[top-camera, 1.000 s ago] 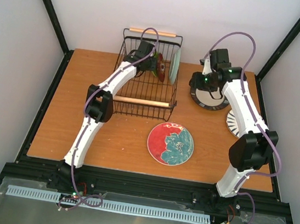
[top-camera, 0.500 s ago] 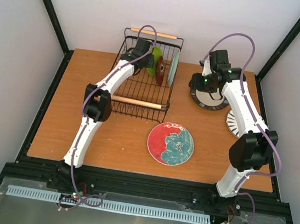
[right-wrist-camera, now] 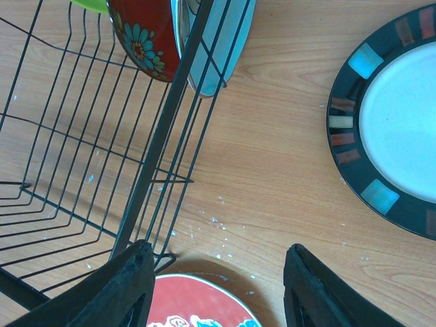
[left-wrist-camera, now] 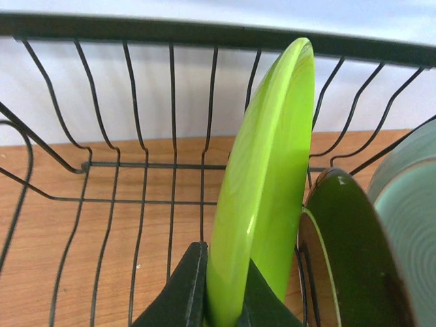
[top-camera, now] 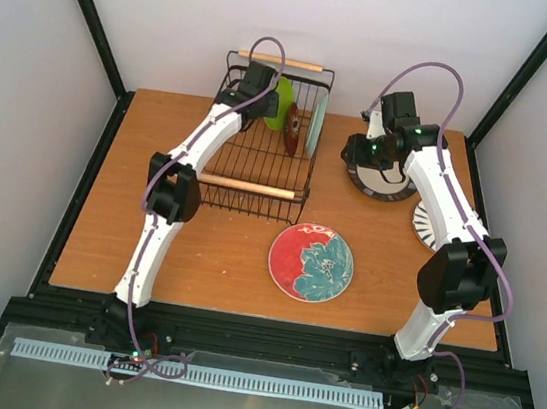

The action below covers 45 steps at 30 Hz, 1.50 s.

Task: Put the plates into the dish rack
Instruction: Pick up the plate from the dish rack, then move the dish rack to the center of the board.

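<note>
**Lime green plate held on edge inside the dish rack**

The lime green plate [left-wrist-camera: 262, 184] is held upright in the far part of the dish rack [top-camera: 257, 160]. Its rim is clenched between the fingers of the left gripper [left-wrist-camera: 221, 296]. Just beside it, at 3 o'clock in the top view, the small dark red plate [top-camera: 291, 129] and then the mint green plate [top-camera: 316, 124] are also stood on edge. The mint one is nearest to the rack's right wall.

The rack itself is placed toward 11 o'clock on the wooden surface [top-camera: 100, 222]. The red plate with the teal flower [top-camera: 311, 262] is laid flat at 5 o'clock from the rack, apart from it. The black-rimmed cream plate [right-wrist-camera: 402, 116] is laid flat at 3 o'clock from the rack. The white striped plate [top-camera: 424, 224] is partly hidden by the right arm.

The right gripper [right-wrist-camera: 218, 286] is held above the surface between the rack and the black-rimmed plate. Its fingers are released and nothing is grasped.
</note>
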Motion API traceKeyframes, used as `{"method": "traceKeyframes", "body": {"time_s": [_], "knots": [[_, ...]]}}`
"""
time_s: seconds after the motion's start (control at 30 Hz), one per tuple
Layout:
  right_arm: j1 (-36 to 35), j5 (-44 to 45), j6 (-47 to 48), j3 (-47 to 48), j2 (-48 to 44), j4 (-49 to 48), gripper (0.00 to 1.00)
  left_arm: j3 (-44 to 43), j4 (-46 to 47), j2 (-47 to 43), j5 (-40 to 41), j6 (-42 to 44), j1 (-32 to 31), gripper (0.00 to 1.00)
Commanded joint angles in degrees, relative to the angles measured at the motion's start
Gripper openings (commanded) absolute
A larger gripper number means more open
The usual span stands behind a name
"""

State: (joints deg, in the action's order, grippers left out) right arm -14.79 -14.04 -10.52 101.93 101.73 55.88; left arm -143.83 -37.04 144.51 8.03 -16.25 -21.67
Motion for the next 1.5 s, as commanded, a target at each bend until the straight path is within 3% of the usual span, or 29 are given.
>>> {"method": "traceKeyframes", "body": {"time_s": [0.0, 0.3, 0.5, 0.93, 1.23, 1.33, 1.47], "knots": [[-0.2, -0.6, 0.2, -0.7, -1.6, -0.6, 0.53, -1.7, 1.7, -5.1, 2.0, 2.4, -0.8, 0.01], [-3.1, -3.0, -1.7, 0.9, -0.4, 0.0, 0.52, -2.2, 0.4, -8.1, 3.6, 2.7, 0.6, 0.01], [-6.4, -3.0, -6.4, 3.6, 3.6, 2.2, 0.5, -0.7, -1.7, -14.9, 4.5, 2.8, 1.7, 0.01], [-7.3, -5.1, -10.2, 4.7, 9.9, 3.2, 0.5, 21.9, -2.6, -37.6, 3.1, 0.5, 3.3, 0.01], [-10.2, -3.8, -9.9, 8.8, 15.5, 4.6, 0.48, 28.7, -2.8, -41.8, 3.6, 0.8, 3.5, 0.01], [-11.0, -2.6, -9.6, 9.9, 17.2, 5.4, 0.41, 29.4, -2.9, -42.3, 3.5, 0.6, 3.7, 0.01], [-11.1, 0.4, -8.7, 9.5, 17.1, 6.9, 0.21, 31.5, -2.4, -43.4, 3.3, 0.5, 4.2, 0.01]]}}
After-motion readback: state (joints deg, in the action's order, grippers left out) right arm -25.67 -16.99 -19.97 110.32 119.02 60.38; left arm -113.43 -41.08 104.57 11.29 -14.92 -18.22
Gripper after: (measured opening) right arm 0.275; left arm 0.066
